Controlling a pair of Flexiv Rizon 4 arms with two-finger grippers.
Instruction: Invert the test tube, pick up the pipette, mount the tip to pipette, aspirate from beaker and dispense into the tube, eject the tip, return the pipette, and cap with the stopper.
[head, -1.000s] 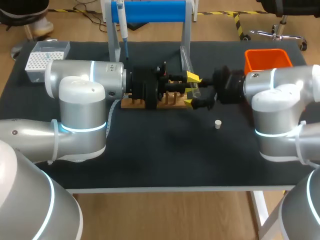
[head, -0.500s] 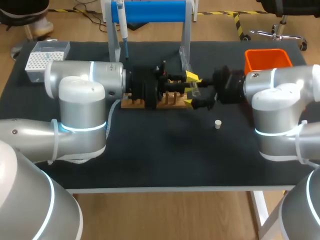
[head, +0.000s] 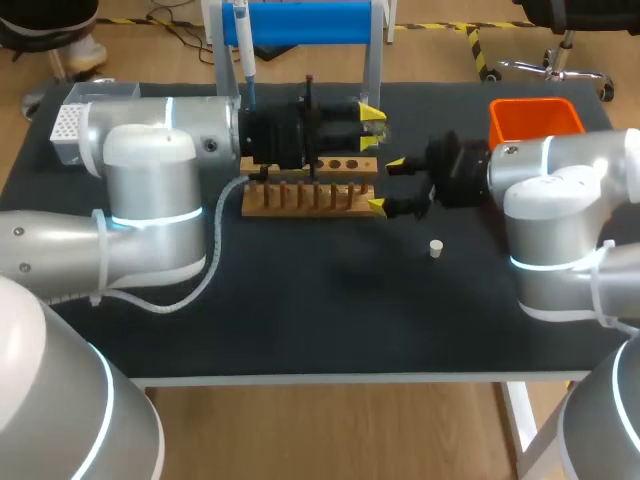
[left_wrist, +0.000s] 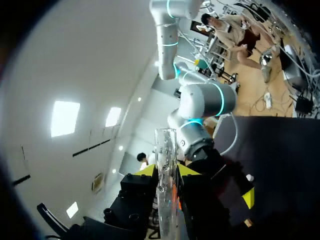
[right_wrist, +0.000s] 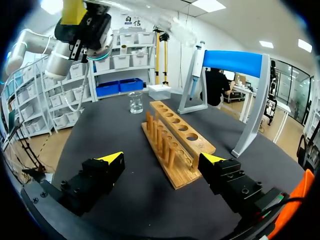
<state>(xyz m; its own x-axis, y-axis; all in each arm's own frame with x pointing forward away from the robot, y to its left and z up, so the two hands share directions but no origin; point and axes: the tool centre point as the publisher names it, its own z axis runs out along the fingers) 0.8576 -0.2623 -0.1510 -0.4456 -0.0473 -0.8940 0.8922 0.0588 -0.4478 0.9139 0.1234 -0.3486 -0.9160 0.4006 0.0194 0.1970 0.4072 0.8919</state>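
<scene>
Just beyond the wooden rack (head: 310, 197), held off the table: one test tube (left_wrist: 165, 190), clear glass. I judge it light, slick and breakable. My left gripper (left_wrist: 166, 170) is clamped partway along it, a sound hold if gentle. My right gripper (head: 388, 185) has its fingers spread and empty.

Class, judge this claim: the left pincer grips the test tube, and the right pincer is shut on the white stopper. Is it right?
Not quite. The right pincer is open and empty, as the right wrist view shows; the white stopper lies on the table. The left pincer does grip the test tube.
</scene>
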